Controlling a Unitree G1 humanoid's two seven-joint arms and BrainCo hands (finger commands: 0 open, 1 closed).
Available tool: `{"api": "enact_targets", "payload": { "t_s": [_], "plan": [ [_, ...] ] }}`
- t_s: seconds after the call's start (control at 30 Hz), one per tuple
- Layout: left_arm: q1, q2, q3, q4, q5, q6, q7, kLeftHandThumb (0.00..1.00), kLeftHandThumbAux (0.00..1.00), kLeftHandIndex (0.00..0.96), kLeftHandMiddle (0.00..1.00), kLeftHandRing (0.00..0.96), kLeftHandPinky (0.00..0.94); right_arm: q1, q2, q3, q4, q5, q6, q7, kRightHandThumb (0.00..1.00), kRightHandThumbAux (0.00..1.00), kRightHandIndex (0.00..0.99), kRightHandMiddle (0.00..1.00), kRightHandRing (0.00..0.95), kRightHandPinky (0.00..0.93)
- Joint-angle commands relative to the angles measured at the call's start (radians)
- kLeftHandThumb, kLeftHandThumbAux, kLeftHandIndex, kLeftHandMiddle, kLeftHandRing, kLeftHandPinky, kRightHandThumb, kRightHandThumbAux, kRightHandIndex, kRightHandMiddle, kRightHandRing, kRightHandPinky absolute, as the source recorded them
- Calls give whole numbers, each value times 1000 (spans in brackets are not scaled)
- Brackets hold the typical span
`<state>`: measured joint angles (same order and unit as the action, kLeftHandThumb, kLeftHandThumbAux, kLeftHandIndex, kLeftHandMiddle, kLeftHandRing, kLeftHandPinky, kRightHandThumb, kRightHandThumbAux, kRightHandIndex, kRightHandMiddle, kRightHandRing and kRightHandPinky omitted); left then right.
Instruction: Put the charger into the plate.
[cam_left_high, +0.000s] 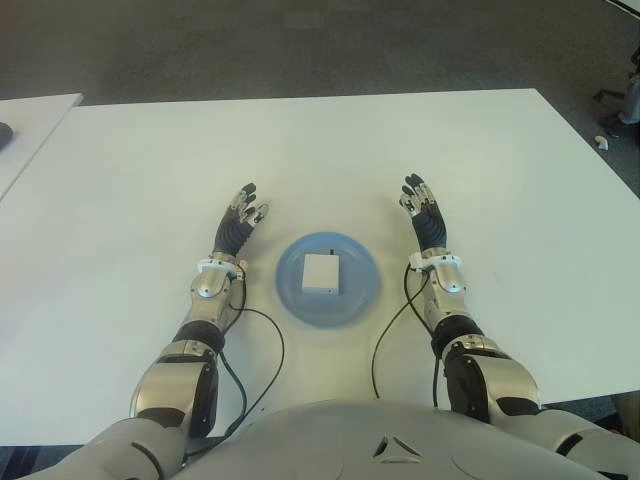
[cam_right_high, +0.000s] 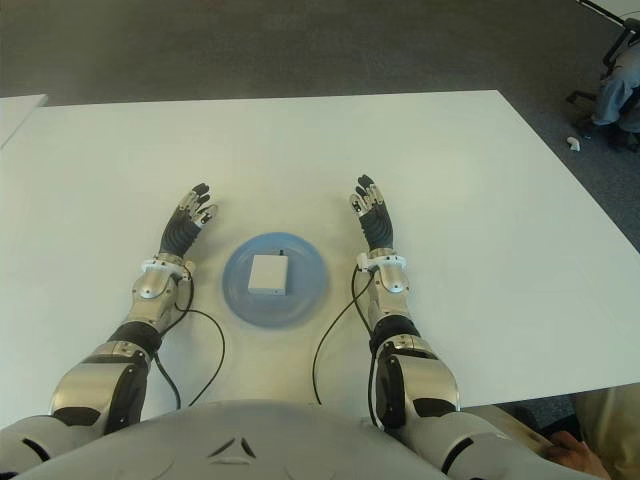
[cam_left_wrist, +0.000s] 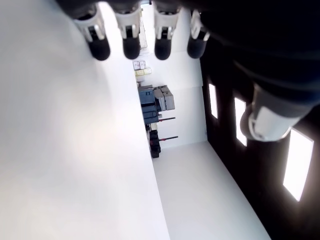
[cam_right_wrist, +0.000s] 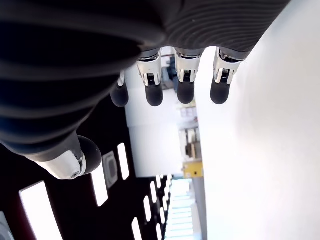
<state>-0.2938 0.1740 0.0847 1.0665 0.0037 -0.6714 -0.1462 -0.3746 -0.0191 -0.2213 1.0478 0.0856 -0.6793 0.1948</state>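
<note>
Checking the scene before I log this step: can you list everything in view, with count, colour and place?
charger: 1, white, lying inside the plate at its middle
plate: 1, light blue, on the table between the two hands
table: 1, white, in front of the robot
second table: 1, white, only its corner showing at the far left
small object: 1, white, on the dark floor past the table's right edge; too small to identify
chair and seated person: partly visible at the far right edge
cables: 2, black, trailing from the forearms over the table
left hand: 1, dark fingers, left of the plate, open and empty
right hand: 1, dark fingers, right of the plate, open and empty
</note>
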Motion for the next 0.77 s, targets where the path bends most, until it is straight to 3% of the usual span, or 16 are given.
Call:
{"api": "enact_targets", "payload": {
  "t_s": [0.03,0.77],
  "plan": [
    [100,-13,-31,97,26,137,-41,105,464,0,0,0,48,163,39,-6,130,20,158,-1,63,522,0,3,0,10],
    [81,-58,-5,60,-61,255,-45,91,478,0,0,3,76,156,28,12,128,-2,176,-37,83,536,0,0,0,10]
  ]
}}
